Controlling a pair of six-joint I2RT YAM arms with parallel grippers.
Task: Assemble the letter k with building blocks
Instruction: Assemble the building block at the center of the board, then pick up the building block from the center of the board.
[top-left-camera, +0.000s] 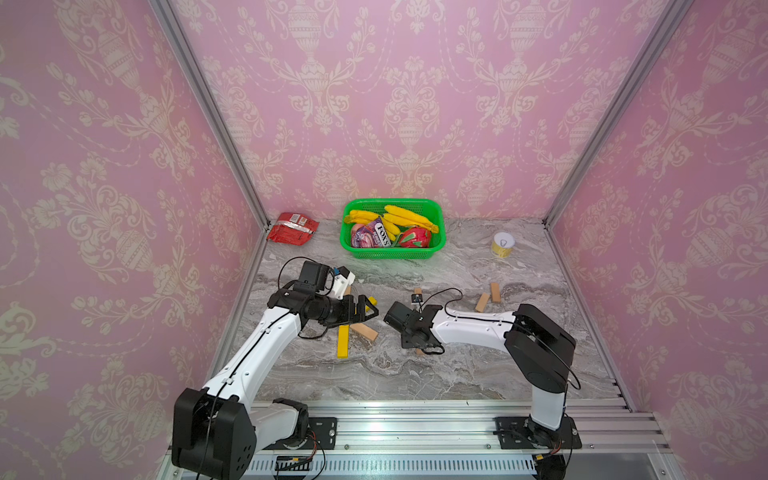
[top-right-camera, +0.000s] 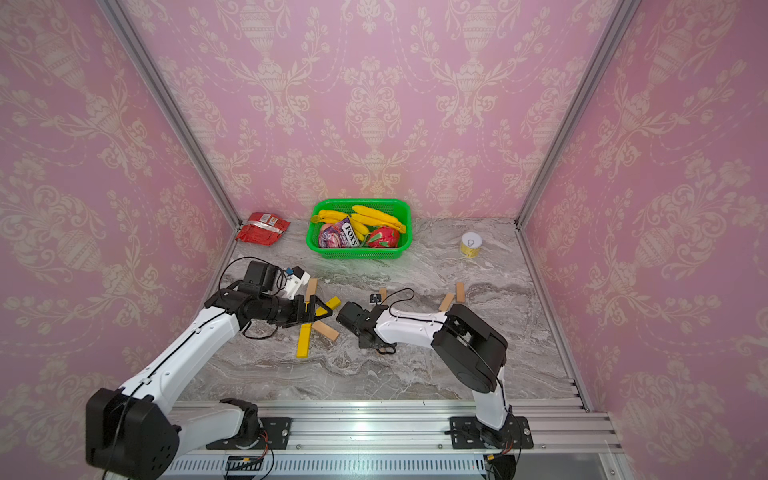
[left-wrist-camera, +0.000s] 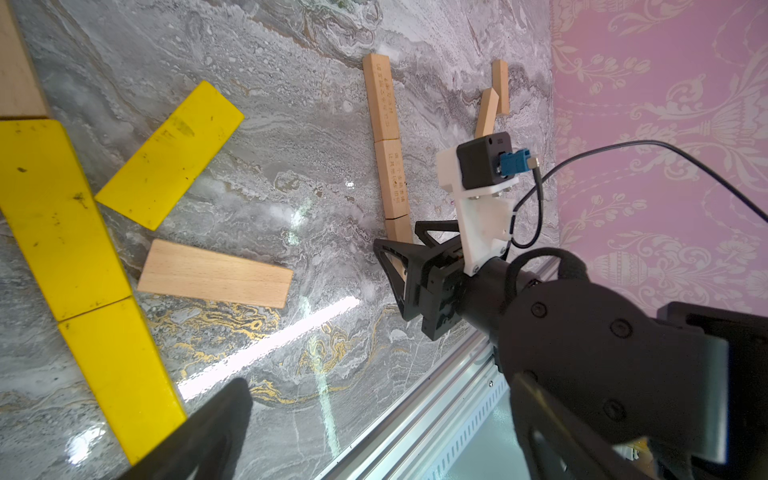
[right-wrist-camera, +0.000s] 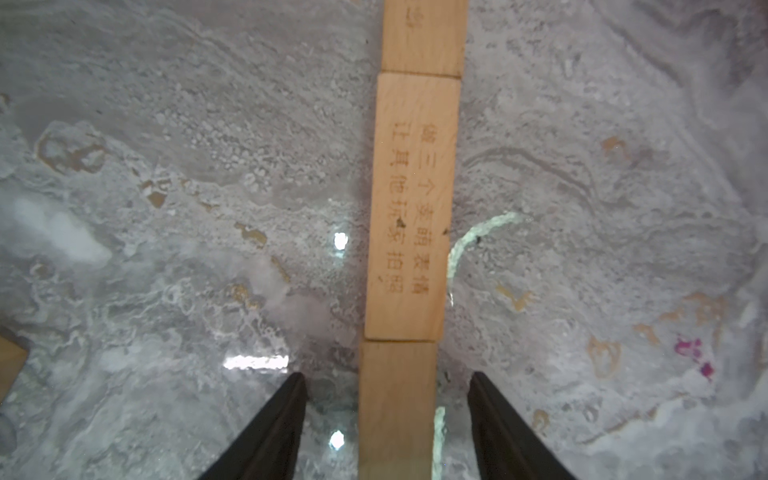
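A letter k figure lies at the left: a stem of one wood block and two yellow blocks, plus a slanted yellow block and a slanted wood block. My left gripper hovers over it, open and empty. At the centre three wood blocks lie end to end in a line. My right gripper points down over the nearest block. It is open, with a gap between each finger and the block. Two loose wood blocks lie to the right.
A green basket with bananas and packets stands at the back centre. A red packet lies at the back left and a small yellow can at the back right. An aluminium rail runs along the front edge.
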